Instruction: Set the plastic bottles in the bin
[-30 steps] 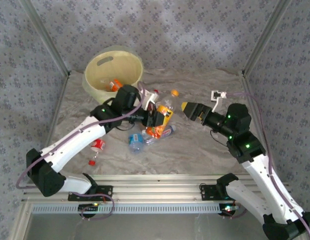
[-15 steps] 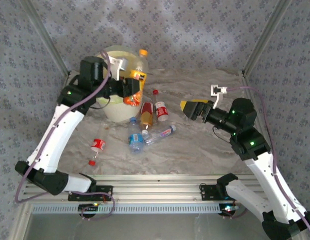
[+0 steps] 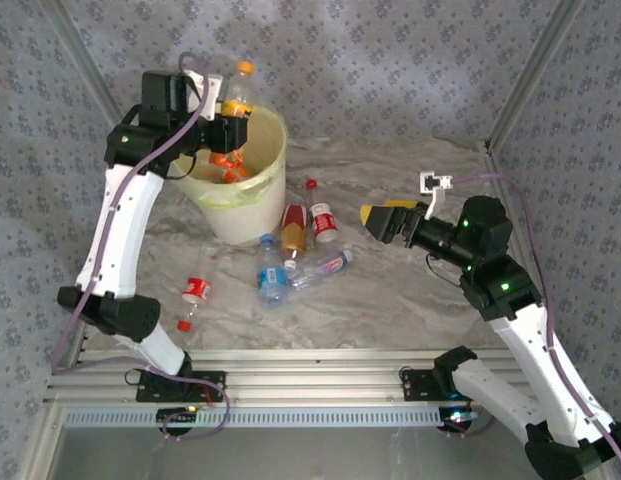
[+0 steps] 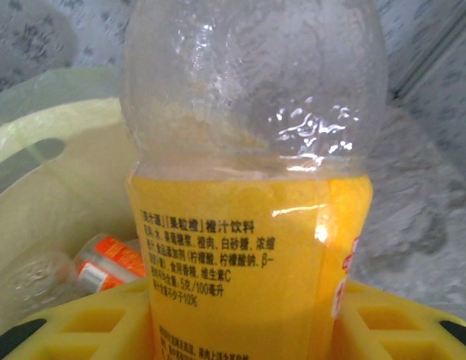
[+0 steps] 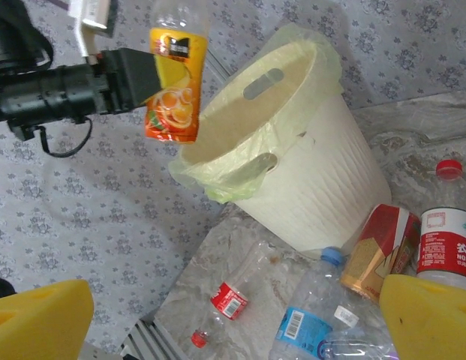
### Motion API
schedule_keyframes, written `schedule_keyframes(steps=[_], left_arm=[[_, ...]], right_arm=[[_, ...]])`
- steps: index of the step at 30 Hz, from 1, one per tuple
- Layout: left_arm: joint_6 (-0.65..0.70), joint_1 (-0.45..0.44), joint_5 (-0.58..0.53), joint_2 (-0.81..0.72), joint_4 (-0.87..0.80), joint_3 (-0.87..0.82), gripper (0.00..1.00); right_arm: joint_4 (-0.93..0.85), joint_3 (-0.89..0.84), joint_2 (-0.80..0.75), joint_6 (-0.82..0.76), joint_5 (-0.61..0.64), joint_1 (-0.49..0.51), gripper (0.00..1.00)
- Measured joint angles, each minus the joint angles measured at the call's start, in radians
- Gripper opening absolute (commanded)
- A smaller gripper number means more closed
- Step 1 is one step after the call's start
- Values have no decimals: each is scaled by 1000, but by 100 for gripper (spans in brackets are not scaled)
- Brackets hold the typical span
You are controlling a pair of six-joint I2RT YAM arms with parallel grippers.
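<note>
My left gripper (image 3: 226,130) is shut on an orange-labelled plastic bottle (image 3: 236,98), held upright above the cream-yellow bin (image 3: 248,212). In the left wrist view the bottle (image 4: 248,247) sits between my yellow fingers (image 4: 75,326), over the bin's inside (image 4: 60,187), where another orange-labelled bottle (image 4: 105,264) lies. On the table lie a brown-red bottle (image 3: 294,228), a red-and-white one (image 3: 323,222), a blue-labelled one (image 3: 270,281), a clear one (image 3: 326,266) and a crushed red-labelled one (image 3: 195,291). My right gripper (image 3: 374,219) hangs open to their right.
Red-capped bottles lie near the bin and by the front left (image 3: 183,325). Patterned walls and metal frame posts close in the crumpled table cover. The bin's green liner (image 5: 217,176) hangs over its rim.
My left arm has lifted the orange-labelled bottle from the middle of the table up and back to above the bin. The right arm has hardly moved.
</note>
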Motion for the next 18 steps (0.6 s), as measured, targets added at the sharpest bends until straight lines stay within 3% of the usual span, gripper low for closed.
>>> schedule_keyframes(steps=[8,18], left_arm=[[94,2,-75,84,-30,-15,47],[137,2,-130,82,10,-211,47]], right_arm=[[-11,0,0,-1,0,0,100],[-11,-2,0,0,5,0,100]])
